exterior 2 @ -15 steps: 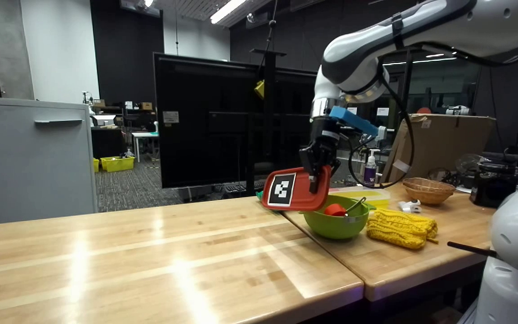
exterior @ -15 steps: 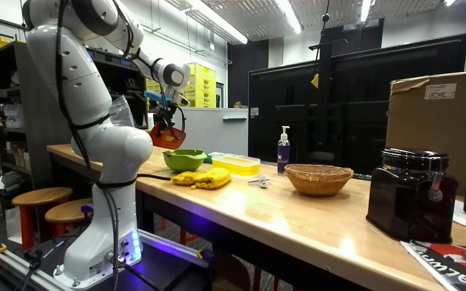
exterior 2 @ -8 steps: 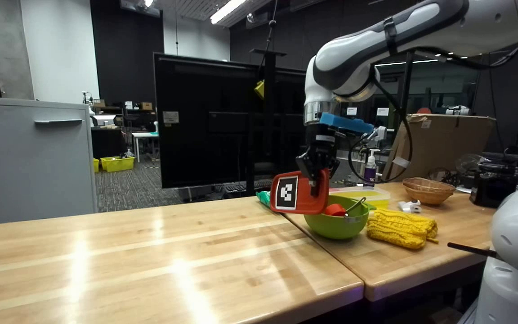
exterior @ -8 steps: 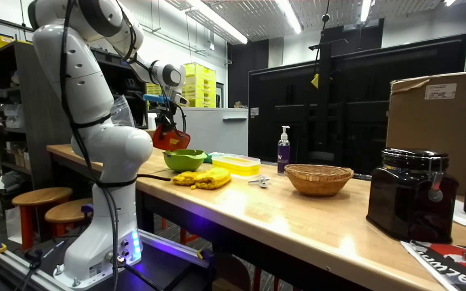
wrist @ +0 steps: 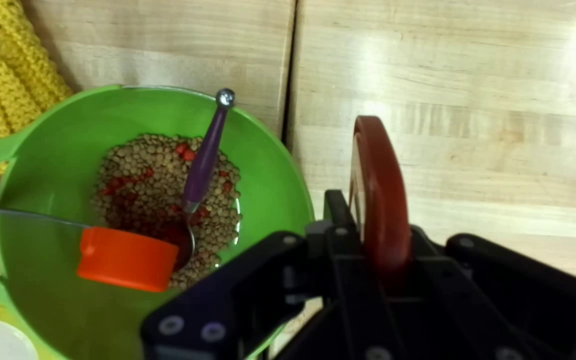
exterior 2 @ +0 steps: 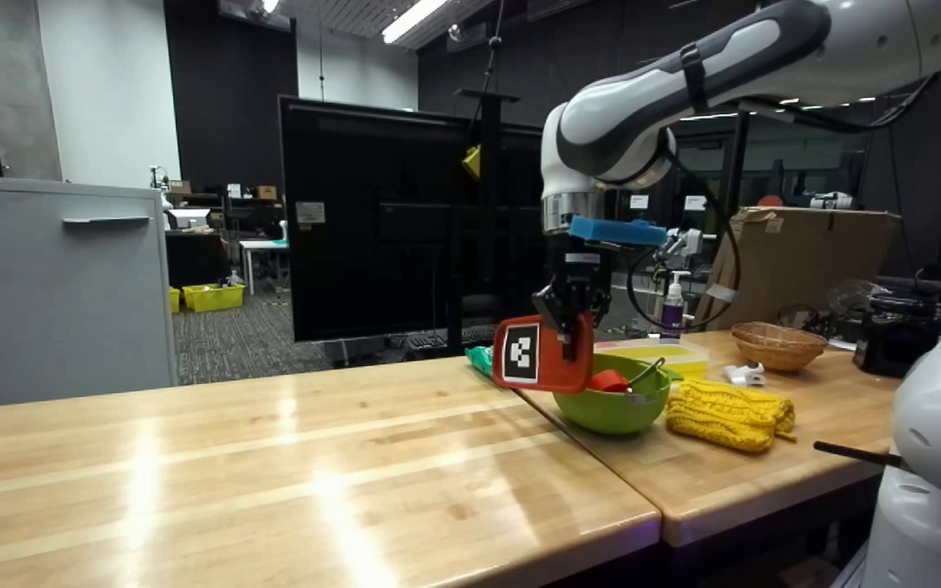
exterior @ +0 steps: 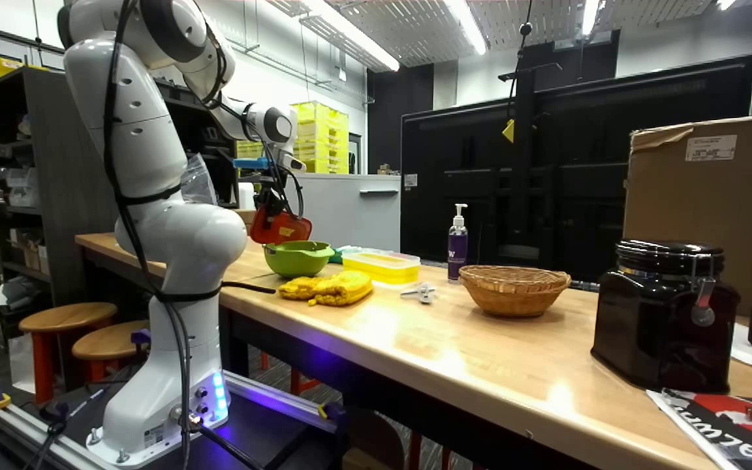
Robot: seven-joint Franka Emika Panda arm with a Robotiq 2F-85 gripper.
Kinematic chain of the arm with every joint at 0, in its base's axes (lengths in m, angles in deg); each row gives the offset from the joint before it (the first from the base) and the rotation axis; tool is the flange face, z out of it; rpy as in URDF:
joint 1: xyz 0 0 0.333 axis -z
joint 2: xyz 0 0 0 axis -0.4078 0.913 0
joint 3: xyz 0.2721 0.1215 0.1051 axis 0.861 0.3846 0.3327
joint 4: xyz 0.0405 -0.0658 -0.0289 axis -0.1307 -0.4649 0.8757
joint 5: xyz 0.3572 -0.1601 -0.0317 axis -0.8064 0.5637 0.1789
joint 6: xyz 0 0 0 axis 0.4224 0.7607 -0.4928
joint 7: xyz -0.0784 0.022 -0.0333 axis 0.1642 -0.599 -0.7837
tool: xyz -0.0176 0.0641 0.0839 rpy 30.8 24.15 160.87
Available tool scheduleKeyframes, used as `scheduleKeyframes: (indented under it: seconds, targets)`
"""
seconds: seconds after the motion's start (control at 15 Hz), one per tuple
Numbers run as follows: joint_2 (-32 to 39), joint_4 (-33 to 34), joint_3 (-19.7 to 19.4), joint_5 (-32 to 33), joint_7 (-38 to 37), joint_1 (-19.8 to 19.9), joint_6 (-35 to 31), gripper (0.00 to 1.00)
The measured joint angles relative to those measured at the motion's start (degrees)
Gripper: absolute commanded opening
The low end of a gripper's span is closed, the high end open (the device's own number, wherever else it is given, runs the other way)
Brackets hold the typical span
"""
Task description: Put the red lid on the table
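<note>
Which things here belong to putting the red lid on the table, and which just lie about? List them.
For the job:
red lid, held in the claw
table

Just lying about:
green bowl
orange-red scoop and purple-handled spoon, in the bowl
yellow knitted cloth
woven basket
pump bottle
dark jar

The wrist view cuts off the green bowl and yellow knitted cloth — the red lid shows edge-on, partly hidden by the gripper.
</note>
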Motion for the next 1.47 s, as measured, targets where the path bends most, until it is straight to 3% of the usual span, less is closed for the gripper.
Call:
scheduleKeyframes:
  seconds: [0.4, 0.93, 1.0, 1.13, 1.47]
  targets:
    - [2.2, 2.0, 1.0, 2.0, -1.8, -0.8, 1.9, 0.02]
    - [7.6, 7.1, 1.5, 2.9, -0.4, -3.8, 9.1, 0.02]
    - [8.1, 7.8, 1.5, 3.1, 0.0, -3.9, 9.9, 0.35]
    - [9.1, 9.1, 1.5, 3.2, 0.5, -4.0, 11.1, 0.4]
    - [10.3, 10.9, 1.1, 3.2, 1.9, -4.1, 12.6, 0.72]
